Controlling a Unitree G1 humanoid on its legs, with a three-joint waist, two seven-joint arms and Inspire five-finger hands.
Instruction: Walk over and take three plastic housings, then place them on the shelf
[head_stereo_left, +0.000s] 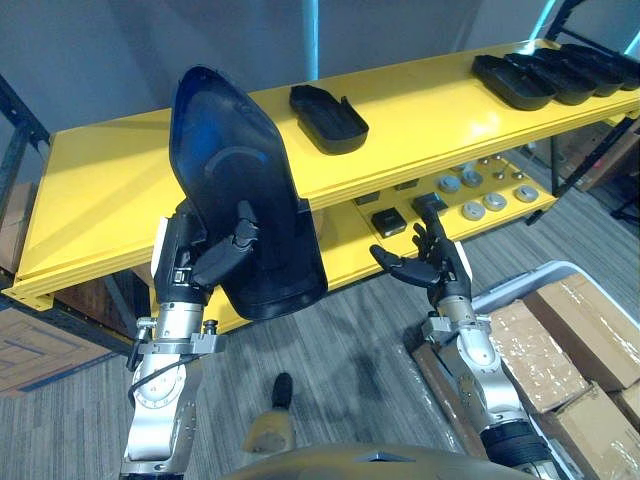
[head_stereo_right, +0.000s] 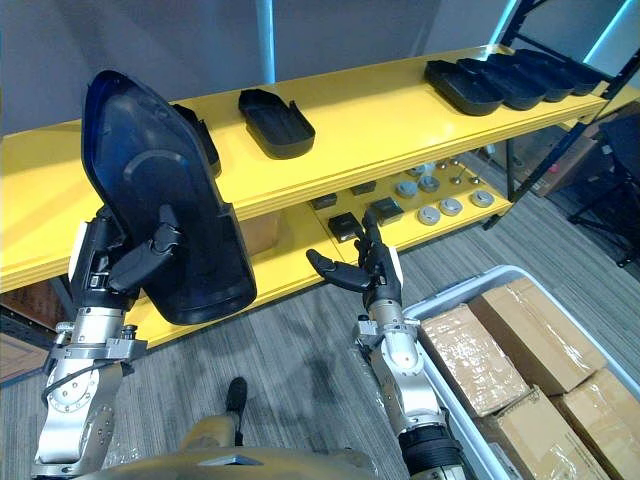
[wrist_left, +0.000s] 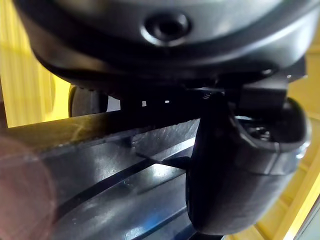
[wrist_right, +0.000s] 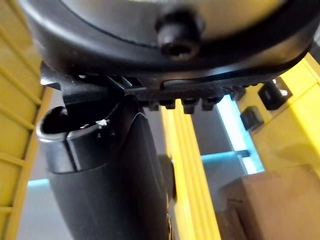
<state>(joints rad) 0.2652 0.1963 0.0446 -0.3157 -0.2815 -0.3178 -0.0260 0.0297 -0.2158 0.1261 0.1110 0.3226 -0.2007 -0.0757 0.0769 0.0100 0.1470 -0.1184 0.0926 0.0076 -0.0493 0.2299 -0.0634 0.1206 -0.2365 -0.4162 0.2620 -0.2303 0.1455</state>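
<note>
Where the housing is: held housing (head_stereo_left: 240, 170) sits in the left hand (head_stereo_left: 222, 255), raised just before the front edge of the shelf (head_stereo_left: 420, 110), toward its left end.
Left fingers: thumb curled onto the hollow inner face, fingers wrapped behind; a firm clasp low on the shell.
Long axis: near upright, rounded end up, hollow side facing the robot; the board lies beyond and below that upper end.
Key relation: my reading is that the shell must tip forward and go flat over the front edge. Left arm is nearer; bare yellow lies ahead of it.
Right hand (head_stereo_left: 430, 265): fingers spread wide, holding nothing, low before the lower board.
Already on top board: one placed housing (head_stereo_left: 328, 118) mid-board; a second dark shell (head_stereo_right: 200, 135) half hidden behind the held one.
Obstruction risk: that hidden shell sits close to the likely landing spot.
Right end: row of housings (head_stereo_left: 550, 72).
Lower board: small parts (head_stereo_left: 470, 195).
Floor, right: cardboard boxes (head_stereo_left: 560, 340) in a bin (head_stereo_left: 560, 268).
</note>
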